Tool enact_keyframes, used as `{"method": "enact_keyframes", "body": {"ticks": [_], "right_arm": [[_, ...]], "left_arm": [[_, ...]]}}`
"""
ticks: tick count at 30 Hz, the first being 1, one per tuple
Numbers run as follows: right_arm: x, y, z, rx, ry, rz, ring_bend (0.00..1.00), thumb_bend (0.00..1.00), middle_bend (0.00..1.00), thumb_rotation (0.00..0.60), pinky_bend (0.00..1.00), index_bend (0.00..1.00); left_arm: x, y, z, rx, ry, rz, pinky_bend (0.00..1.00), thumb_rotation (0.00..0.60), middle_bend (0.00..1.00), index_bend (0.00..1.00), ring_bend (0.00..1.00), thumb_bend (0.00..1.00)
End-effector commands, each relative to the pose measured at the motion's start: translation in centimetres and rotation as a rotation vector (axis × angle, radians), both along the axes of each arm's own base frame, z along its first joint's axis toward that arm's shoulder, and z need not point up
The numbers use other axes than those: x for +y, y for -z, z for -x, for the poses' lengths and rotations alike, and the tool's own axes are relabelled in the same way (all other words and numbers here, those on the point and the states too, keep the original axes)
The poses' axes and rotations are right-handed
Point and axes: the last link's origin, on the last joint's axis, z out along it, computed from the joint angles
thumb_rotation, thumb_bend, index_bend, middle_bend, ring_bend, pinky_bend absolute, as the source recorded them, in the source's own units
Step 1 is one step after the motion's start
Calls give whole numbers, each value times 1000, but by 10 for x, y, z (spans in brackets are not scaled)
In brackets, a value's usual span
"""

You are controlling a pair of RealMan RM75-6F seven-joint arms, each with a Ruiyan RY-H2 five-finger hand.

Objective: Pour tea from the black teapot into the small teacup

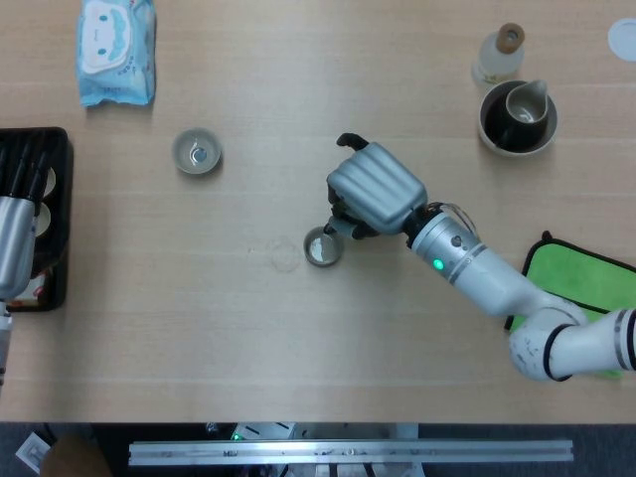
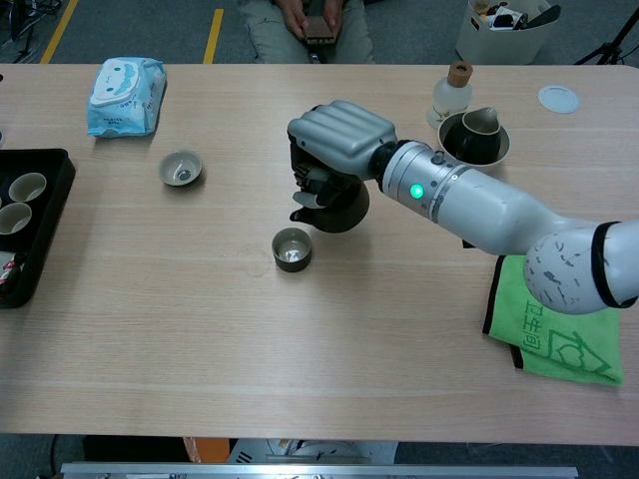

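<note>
The right robot hand (image 2: 337, 135) is clamped on the black teapot (image 2: 337, 205), fingers curled down over the pot's top and upper body. In the head view the right robot hand (image 1: 376, 187) covers nearly all of the black teapot (image 1: 343, 221); only its dark front edge and spout show. The pot is held above the table (image 2: 200, 329), with the spout directed toward the small teacup (image 2: 292, 248). In the head view the spout tip sits at the rim of the small teacup (image 1: 322, 246); whether they touch cannot be determined. No liquid stream is discernible.

The right forearm extends from the lower right, across the table, wrist level, with a green indicator light lit on the wrist section. It passes above the green cloth (image 2: 554, 334) at the right edge.

The left robot hand shows at the left edge of the head view, above the black tray (image 1: 50, 164).

A second cup (image 2: 181, 168) stands well apart to the left of the small teacup.
</note>
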Motion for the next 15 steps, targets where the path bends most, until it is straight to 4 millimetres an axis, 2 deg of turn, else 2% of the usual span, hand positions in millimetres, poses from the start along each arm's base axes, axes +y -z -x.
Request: {"method": "enact_keyframes", "body": {"ticks": [1,15], "right_arm": [[0,2,-3,22,-12,-1,980,296,995,556,204,1000],[4,7,-11,99,-65,-5,980,296,994,553,204,1000]], "left_arm": [[0,0,1,-1,-1,-1,95,600,64,53,0,345],[-2,1,1,-15,-1,0,95,600,63,52,0,345]]}}
